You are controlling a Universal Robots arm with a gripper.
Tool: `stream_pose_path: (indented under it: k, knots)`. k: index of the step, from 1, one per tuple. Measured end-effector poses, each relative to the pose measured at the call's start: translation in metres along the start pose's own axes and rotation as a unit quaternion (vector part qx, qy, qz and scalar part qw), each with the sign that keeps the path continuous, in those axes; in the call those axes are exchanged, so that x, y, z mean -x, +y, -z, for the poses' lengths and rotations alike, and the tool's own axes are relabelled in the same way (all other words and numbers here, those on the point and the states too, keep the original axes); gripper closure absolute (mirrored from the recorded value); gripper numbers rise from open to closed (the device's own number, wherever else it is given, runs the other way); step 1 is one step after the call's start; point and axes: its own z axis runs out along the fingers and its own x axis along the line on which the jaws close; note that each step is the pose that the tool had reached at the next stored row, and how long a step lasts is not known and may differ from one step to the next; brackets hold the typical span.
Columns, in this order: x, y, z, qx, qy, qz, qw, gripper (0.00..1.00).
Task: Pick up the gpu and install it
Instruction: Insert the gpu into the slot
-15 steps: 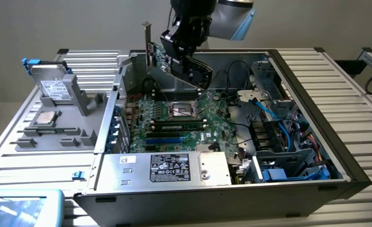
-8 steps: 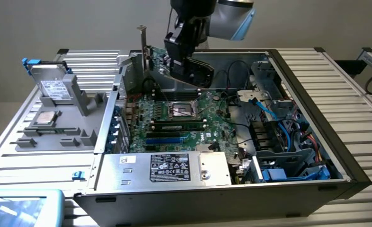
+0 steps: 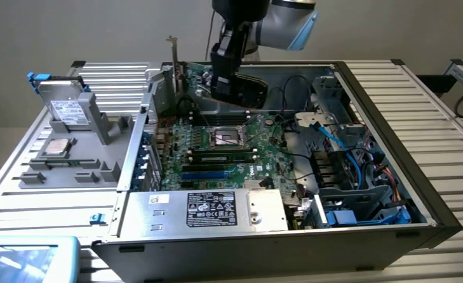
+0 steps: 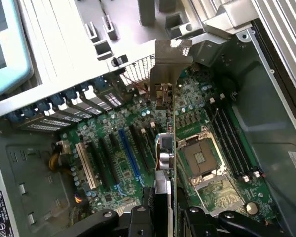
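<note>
Above the motherboard (image 4: 113, 163): gpu held edge-on, clear of the slots.
Claw (image 4: 165, 219) is clamped on the gpu (image 4: 164, 148); the card stands upright just beside the CPU socket (image 4: 202, 158), its metal bracket (image 4: 170, 69) at the motherboard's slot-cover edge.

A plain grey wall (image 3: 74, 29) stands behind the ribbed metal table (image 3: 428, 100).

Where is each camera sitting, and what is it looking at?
Exterior view: off the arm, looking down into the open computer case; the arm and gripper show.
Wrist view: on the wrist, looking past the held gpu onto the motherboard; gripper fingers show.
Shared: gpu, motherboard, case.
</note>
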Motion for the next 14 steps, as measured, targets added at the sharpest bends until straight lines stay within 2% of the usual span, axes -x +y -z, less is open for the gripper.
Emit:
stream_pose_path:
  k: [3,7,10,14]
  knots:
    - [0.0,0.0001,-0.0002,-0.0023,0.0028,0.027,0.9996,0.71]
    - [0.0,0.0,-0.0005,-0.0096,0.0047,0.062,0.998,0.71]
    - [0.0,-0.0001,-0.0007,-0.0161,0.0058,0.086,0.9961,0.71]
    - [0.0001,-0.0001,-0.0012,-0.0247,0.0069,0.118,0.9927,0.71]
